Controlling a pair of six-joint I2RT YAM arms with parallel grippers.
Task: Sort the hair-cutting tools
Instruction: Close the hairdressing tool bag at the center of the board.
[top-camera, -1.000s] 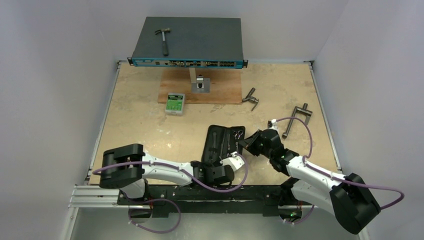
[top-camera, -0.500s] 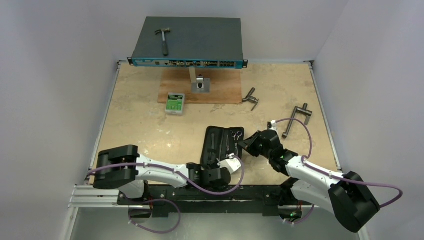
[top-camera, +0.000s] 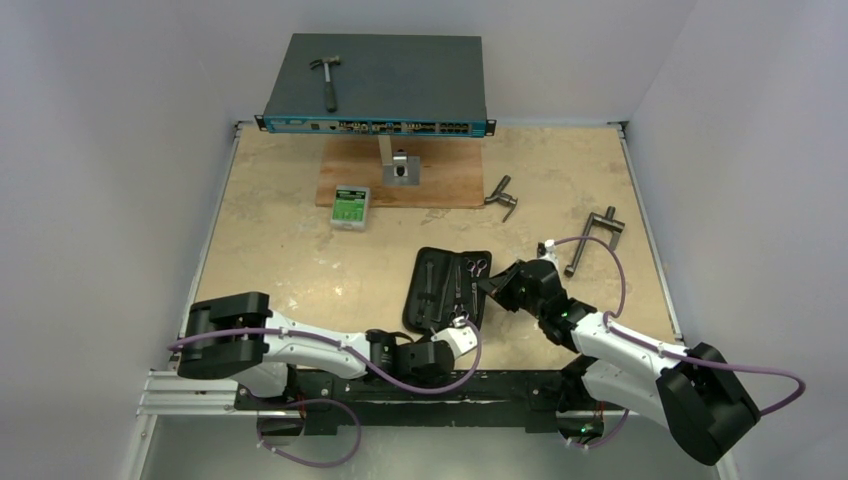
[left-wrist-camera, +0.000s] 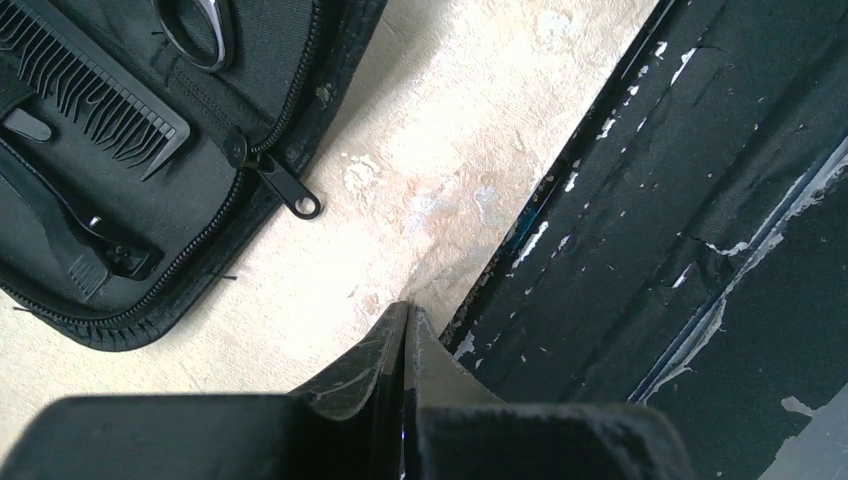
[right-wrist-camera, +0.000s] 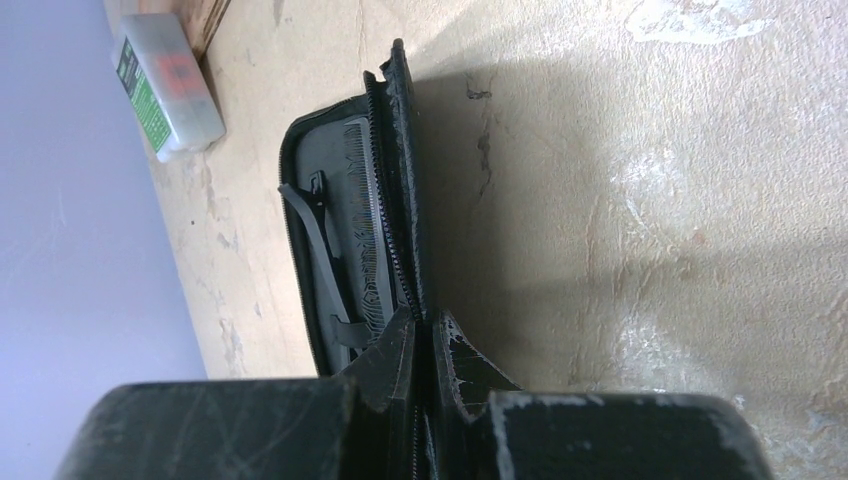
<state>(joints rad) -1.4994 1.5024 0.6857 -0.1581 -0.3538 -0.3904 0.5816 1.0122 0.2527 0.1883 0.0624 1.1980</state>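
Left pincer (left-wrist-camera: 404, 322) now apart from comb (left-wrist-camera: 95, 85)

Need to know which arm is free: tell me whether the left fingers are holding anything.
No, the left fingers are pressed shut on each other with nothing between them, clear of the black case.

Rear of table (top-camera: 290, 250): network switch (top-camera: 400, 70) raised over a wooden board (top-camera: 450, 180), with a hammer (top-camera: 326, 80) lying on the switch's left part. A metal bracket (top-camera: 401, 168) stands on the board, and a small box (top-camera: 351, 207) lies at its front-left corner. Right of the board is the inner T-handle tool (top-camera: 503, 196); the outer T-handle tool (top-camera: 595, 236) is nearer the table's right edge. Front centre, an open zip case (top-camera: 450, 252) holds scissors (top-camera: 477, 267) at its far right, with the comb (left-wrist-camera: 100, 95) left of them. The right gripper (right-wrist-camera: 425, 325) is at the case's right flap. The left gripper (left-wrist-camera: 405, 312) is off its near corner.
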